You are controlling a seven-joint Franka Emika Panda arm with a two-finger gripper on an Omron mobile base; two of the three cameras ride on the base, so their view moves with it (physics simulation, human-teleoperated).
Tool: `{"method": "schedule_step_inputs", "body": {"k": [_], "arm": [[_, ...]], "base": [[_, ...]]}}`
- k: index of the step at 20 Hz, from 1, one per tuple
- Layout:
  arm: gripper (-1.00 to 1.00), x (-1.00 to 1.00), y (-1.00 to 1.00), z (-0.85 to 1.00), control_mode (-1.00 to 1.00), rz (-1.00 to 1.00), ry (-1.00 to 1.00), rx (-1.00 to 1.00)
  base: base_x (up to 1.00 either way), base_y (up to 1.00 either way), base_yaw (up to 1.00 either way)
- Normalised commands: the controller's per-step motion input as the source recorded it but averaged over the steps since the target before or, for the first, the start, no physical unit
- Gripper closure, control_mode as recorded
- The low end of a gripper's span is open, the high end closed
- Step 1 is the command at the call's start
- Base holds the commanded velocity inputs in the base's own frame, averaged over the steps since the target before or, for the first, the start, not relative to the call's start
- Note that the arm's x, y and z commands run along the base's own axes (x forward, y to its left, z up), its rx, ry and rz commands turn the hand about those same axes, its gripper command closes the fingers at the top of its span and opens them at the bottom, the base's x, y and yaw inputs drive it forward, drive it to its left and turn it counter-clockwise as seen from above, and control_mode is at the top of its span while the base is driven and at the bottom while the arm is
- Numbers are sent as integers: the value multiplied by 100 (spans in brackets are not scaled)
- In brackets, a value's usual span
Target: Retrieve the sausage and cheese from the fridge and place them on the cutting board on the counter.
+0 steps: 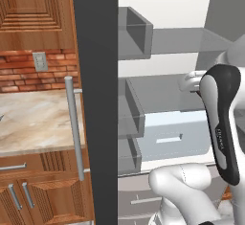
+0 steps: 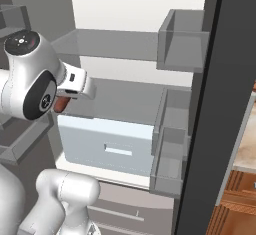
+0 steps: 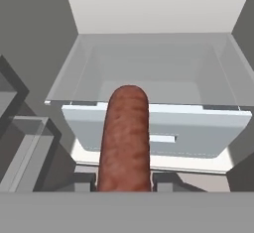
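The tool (image 3: 124,183) pinched the sausage (image 3: 125,138) between its fingertips, the sausage's long axis running straight out along the tool toward the fridge (image 1: 165,42) interior — above the pale drawer (image 3: 158,128). The surface (image 1: 33,118) lay outside the fridge door (image 1: 94,99), to the robot's left — the likely direction of the carry.

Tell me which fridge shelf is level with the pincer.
The lower shelf, directly above the pale drawer. The pincer, shut on the sausage, is at its height; the other shelf sits higher.
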Motion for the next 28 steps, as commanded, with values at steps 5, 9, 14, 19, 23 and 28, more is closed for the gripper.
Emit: {"method": "schedule_step_inputs", "body": {"k": [5,9,14,19,23,28], "arm": [[100,0,0,0,100,0,0,0],[100,0,0,0,100,0,0,0],[100,0,0,0,100,0,0,0],[100,0,0,0,100,0,0,0],[100,0,0,0,100,0,0,0],[100,0,0,0,100,0,0,0]], "base": [[-48,0,-5],[-76,0,-14],[-73,0,-16],[-74,10,-15],[-47,40,-16],[-55,59,-16]]}}
